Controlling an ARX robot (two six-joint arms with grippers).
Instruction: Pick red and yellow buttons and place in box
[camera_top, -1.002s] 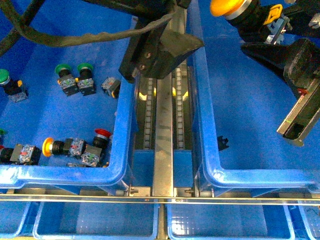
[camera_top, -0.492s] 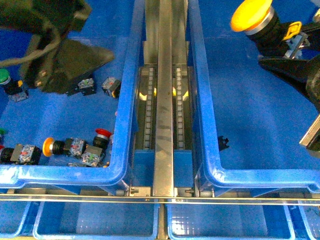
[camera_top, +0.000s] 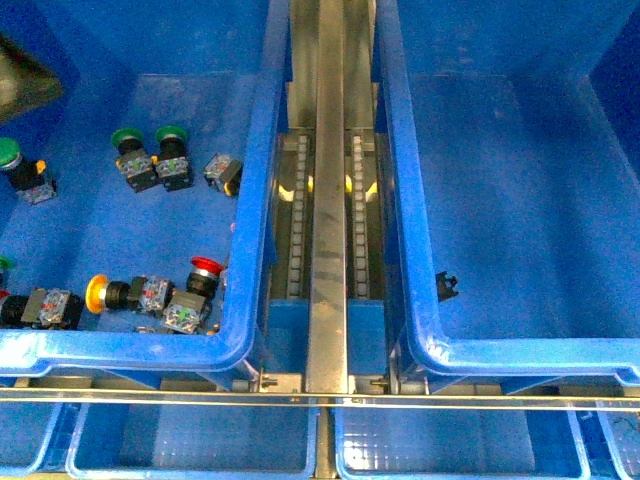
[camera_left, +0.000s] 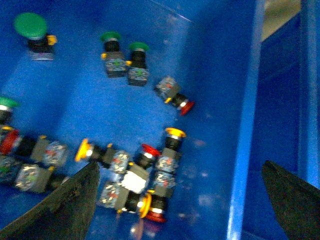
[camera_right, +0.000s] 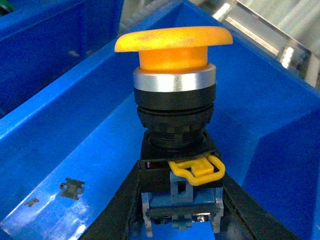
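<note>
- Two large deep blue bins sit side by side; a grey metal rail (camera_top: 327, 230) runs between them
- Left bin (camera_top: 245, 250) holds scattered push-buttons; three green-capped ones (camera_top: 125, 138) lie toward its far side, beside a red-capped one
- Near its front wall lie a yellow-capped button (camera_top: 97, 293) and a red-capped button (camera_top: 204, 266), close together
- Right bin (camera_top: 420, 330) shows a bare floor; one small black fleck (camera_top: 446, 285) sits near its left wall
- Shallow blue trays (camera_top: 190, 440) line the bottom edge; part of the left gripper shows at the upper left edge

Left gripper (camera_left: 180, 200) with matte black, rough-textured wedge fingers (camera_left: 60, 205), right gripper (camera_right: 180, 220) likewise black
</note>
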